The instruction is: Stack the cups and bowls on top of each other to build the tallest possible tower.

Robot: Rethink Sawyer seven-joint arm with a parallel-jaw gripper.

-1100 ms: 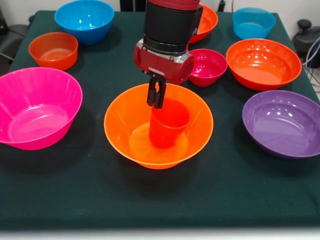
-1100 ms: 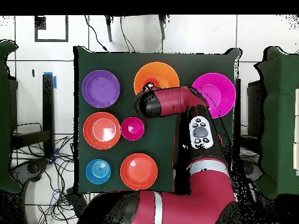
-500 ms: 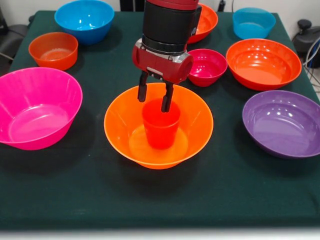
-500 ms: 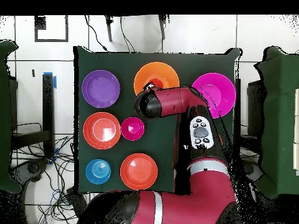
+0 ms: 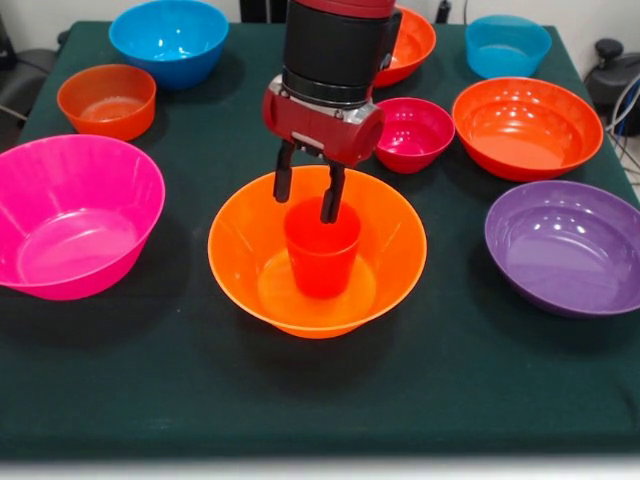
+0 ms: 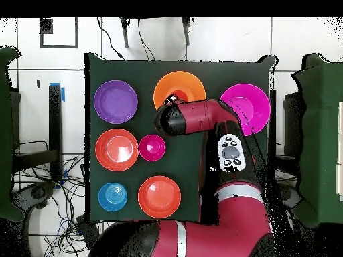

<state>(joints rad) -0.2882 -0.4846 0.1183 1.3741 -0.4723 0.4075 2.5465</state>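
The orange-red cup stands upright in the middle of the large yellow-orange bowl, the tower's base. My gripper hangs open right over the cup's far rim, its fingertips spread about as wide as the cup and gripping nothing. In the overhead view the arm covers part of the cup and the gripper, and only the far part of the yellow-orange bowl shows. The other bowls sit singly on the dark green table.
Around the base stand a large pink bowl, a purple bowl, an orange-red bowl, a small magenta bowl, a squat orange bowl, two blue bowls and another orange-red bowl behind the arm.
A second ago the gripper was shut on the cup's rim with the cup tilted. It has opened, and the cup now stands upright in the bowl.
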